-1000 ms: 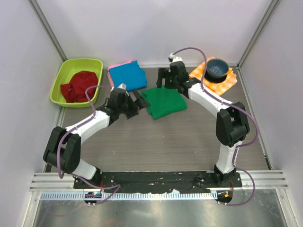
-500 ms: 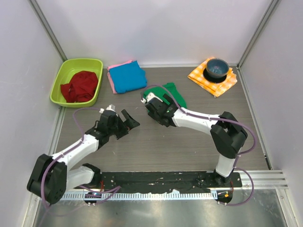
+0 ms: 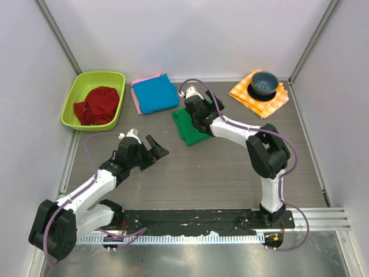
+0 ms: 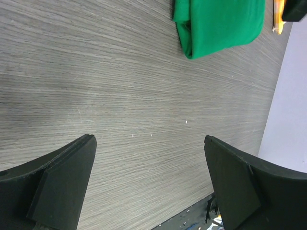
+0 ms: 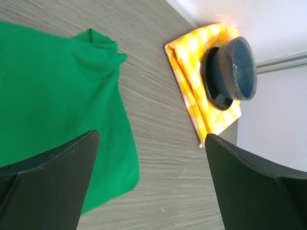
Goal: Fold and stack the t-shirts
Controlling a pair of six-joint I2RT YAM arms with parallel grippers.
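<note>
Finds the right gripper (image 5: 152, 191) spread wide and empty over the folded green t-shirt (image 5: 53, 86); cannot tell whether touching. Finds the left gripper (image 4: 151, 187) equally wide, holding nothing, above the bare wooden table (image 4: 120, 86), well apart from that shirt. Places the blue t-shirt (image 3: 154, 95) atop a pink one (image 3: 135, 103) at the back, beside a lime bin (image 3: 95, 77) holding red cloth (image 3: 96, 105). Puts a dark bowl (image 3: 264, 82) on the checked cloth (image 3: 275, 103), back right.

Dark bowl (image 3: 264, 82) sits on the checked cloth (image 3: 275, 103); lime bin (image 3: 101, 75) stands far left.
</note>
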